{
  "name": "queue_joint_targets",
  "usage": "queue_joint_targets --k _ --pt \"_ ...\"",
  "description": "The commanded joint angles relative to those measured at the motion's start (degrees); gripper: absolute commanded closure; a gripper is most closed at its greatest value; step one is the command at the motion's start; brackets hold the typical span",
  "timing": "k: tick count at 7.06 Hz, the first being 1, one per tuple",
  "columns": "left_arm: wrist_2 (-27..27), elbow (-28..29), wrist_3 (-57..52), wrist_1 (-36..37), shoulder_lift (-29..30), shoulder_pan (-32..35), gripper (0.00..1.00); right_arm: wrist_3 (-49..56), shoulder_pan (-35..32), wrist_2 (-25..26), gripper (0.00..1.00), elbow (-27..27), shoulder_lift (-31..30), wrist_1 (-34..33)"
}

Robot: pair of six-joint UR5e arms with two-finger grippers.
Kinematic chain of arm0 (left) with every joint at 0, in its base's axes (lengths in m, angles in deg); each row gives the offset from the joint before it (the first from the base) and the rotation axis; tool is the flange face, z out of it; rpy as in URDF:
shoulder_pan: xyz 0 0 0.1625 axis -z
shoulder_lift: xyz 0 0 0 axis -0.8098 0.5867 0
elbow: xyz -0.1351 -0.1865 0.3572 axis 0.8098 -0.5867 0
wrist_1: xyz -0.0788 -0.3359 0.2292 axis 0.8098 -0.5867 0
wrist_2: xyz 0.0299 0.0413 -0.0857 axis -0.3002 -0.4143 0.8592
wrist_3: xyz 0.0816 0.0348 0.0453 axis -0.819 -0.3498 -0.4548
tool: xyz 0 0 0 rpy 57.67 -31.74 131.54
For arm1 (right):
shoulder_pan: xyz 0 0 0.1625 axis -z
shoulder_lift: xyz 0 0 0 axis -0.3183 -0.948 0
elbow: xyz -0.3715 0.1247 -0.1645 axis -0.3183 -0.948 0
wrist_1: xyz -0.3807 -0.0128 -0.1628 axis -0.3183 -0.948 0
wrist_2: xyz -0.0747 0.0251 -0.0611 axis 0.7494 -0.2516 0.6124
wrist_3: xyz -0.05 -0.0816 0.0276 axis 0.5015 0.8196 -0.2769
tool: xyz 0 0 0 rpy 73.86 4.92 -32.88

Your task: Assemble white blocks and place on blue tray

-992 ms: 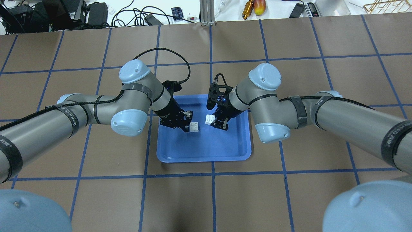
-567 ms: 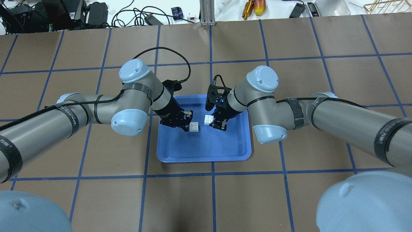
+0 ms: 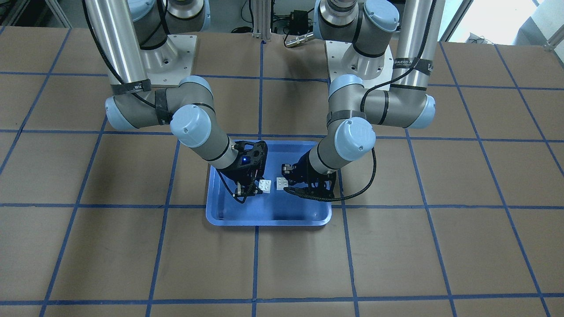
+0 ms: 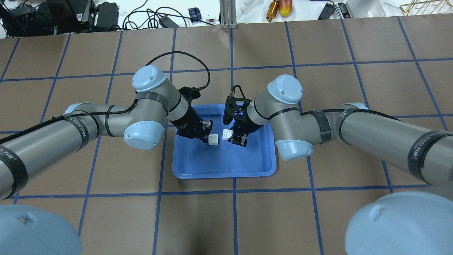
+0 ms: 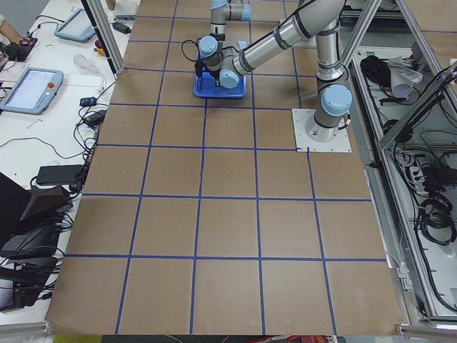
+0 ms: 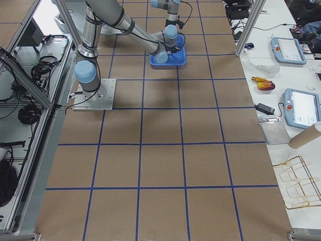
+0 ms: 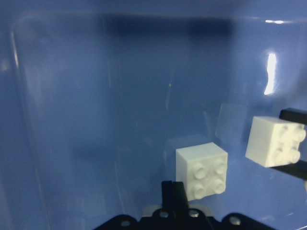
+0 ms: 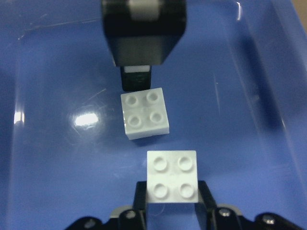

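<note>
The blue tray (image 4: 223, 166) lies at the table's middle. Both grippers hang over its far half and face each other. My left gripper (image 4: 209, 136) is shut and empty, right by one white block (image 4: 213, 139), studs up. My right gripper (image 4: 232, 136) is shut on the other white block (image 4: 227, 134). The two blocks are side by side with a small gap, not joined, and the left one sits on the tray floor. In the right wrist view my block (image 8: 172, 177) sits between the fingers and the left block (image 8: 145, 112) lies just beyond it. In the left wrist view both blocks show (image 7: 201, 171) (image 7: 276, 141).
Brown table cover with a blue tape grid (image 4: 233, 219) surrounds the tray. Cables, tools and boxes (image 4: 166, 17) lie past the table's far edge. The arms' elbows (image 4: 141, 131) (image 4: 293, 148) flank the tray on both sides.
My right gripper has carried its white block slightly leftward, closing some of the gap to the left block. My left gripper and the block by it have hardly moved.
</note>
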Motion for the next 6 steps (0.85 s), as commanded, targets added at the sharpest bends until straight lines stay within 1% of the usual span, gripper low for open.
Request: queue_joint_targets --k 1,2,4,6 --pt "0.1 -0.1 0.1 0.1 0.1 0.1 1.00 -1.2 -0.6 0.3 1.00 0.2 0.0 0.2" --pt "0.1 -0.1 0.1 0.2 0.0 0.1 1.00 -1.8 -0.8 0.3 1.00 0.2 -0.1 0.3" --pt "0.1 -0.1 0.2 0.1 -0.1 0.5 1.00 -3.1 -2.2 1.8 1.00 0.2 0.0 0.2" --pt "0.0 -0.2 0.1 0.2 -0.1 0.5 1.00 -3.3 -2.3 1.8 1.00 0.2 0.1 0.3"
